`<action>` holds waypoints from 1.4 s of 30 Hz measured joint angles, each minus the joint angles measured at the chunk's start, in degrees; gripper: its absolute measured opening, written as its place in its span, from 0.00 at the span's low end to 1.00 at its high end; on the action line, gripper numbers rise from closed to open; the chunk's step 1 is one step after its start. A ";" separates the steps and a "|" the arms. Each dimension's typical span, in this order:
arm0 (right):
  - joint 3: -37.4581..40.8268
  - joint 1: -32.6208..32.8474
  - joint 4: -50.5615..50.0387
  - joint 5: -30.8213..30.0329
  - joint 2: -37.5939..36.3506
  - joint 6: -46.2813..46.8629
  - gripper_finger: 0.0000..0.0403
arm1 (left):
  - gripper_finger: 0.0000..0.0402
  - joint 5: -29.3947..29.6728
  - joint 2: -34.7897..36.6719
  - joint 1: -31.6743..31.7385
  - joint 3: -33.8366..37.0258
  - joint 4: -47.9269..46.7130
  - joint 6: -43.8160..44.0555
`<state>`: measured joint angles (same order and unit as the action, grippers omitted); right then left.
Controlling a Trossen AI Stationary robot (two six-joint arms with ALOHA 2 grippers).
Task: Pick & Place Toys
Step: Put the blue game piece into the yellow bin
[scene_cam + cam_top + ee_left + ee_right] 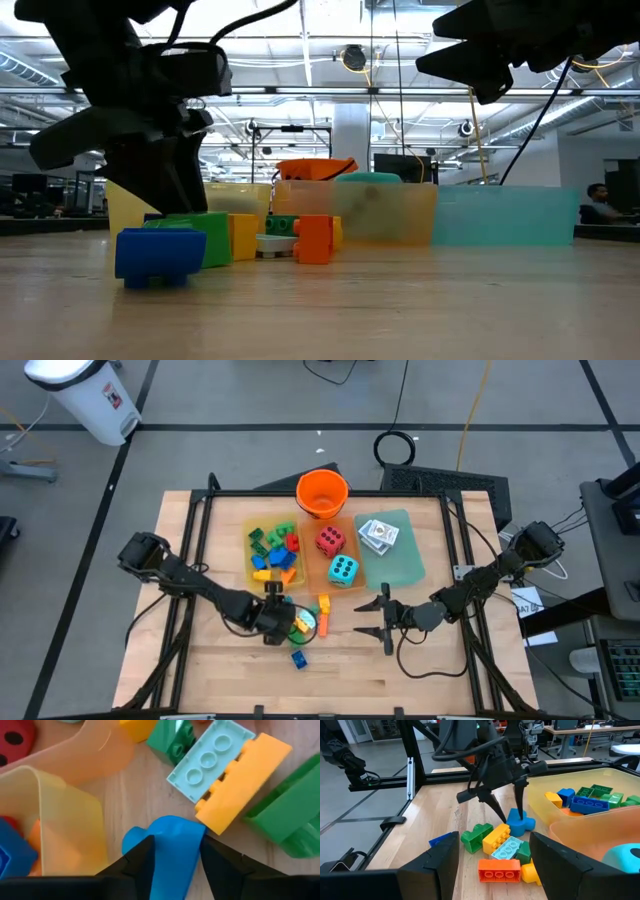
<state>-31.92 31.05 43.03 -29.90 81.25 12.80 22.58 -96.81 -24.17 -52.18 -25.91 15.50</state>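
Blue brick (pixel 172 847) sits between left hand (pixel 175 857) fingers.

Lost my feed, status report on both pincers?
Left pincer astride light-blue plastic piece. Right pincer open, empty, waiting. Loose bricks crowd the pick.

Loose bricks cluster on the table: a light blue piece (pixel 172 850), a pale mint plate (pixel 210 757) against a yellow brick (pixel 245 780), an orange brick (pixel 499 869); red die (pixel 331 540) and teal die (pixel 343 571) sit in the tray
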 joint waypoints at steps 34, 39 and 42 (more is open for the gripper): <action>0.00 0.02 0.02 0.02 0.00 0.02 0.52 | 0.01 -4.49 -0.31 -1.38 2.39 5.34 15.00; 0.00 0.02 0.04 0.02 0.00 0.02 0.52 | 0.01 -5.58 0.36 -2.93 1.25 5.88 14.74; -0.01 0.00 0.08 0.01 0.00 0.02 0.52 | 0.01 -4.96 0.43 -3.65 0.06 6.03 12.11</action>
<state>-31.94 31.05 43.11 -29.90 81.25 12.82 17.63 -96.38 -27.82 -52.12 -19.88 27.61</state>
